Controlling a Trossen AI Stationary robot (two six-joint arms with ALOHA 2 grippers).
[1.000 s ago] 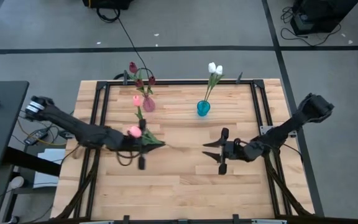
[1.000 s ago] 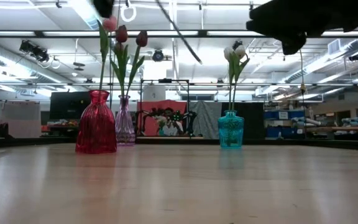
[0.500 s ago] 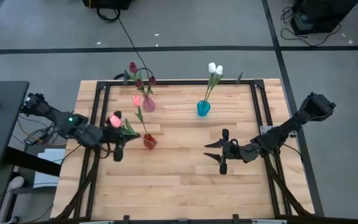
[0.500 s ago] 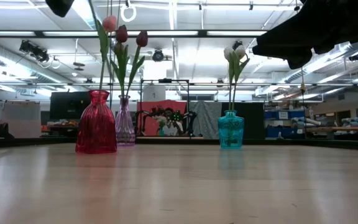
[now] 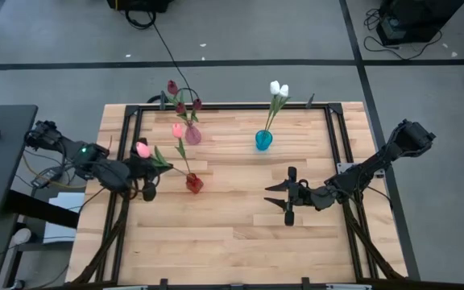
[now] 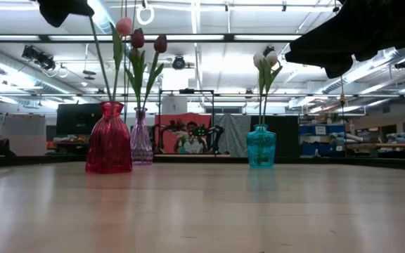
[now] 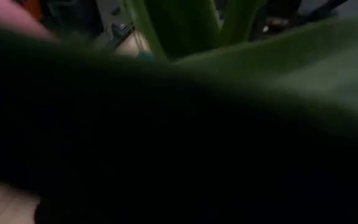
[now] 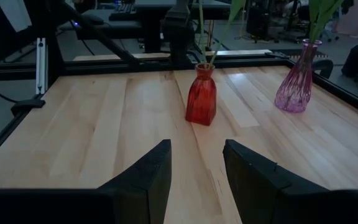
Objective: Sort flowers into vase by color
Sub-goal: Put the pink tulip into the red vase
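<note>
My left gripper is near the table's left edge, shut on a pink tulip. Its stem slants down into the red vase. A second pink tulip stands in the same vase. Maroon tulips stand in the purple vase, and white tulips in the teal vase. My right gripper hovers open right of centre, facing the red vase. Leaves fill the left wrist view. My left gripper holds the pink tulip high on its stem, by the leaves just below the head. It comes level from the table's left. Leaves hide the fingers' exact place in the wrist view. The flower leans left, with its lower stem end in the red vase's neck.
The three vases stand in the table's far half: the red one nearest, the purple one behind it, the teal one to the right. Bare wood lies in the near half. A black frame runs along the table's edges.
My left gripper has moved toward the table's left edge, carrying the pink tulip's head with it. The stem's lower end stayed at the red vase, so the flower now leans further left. The vase, covered by the gripper before, now shows.
</note>
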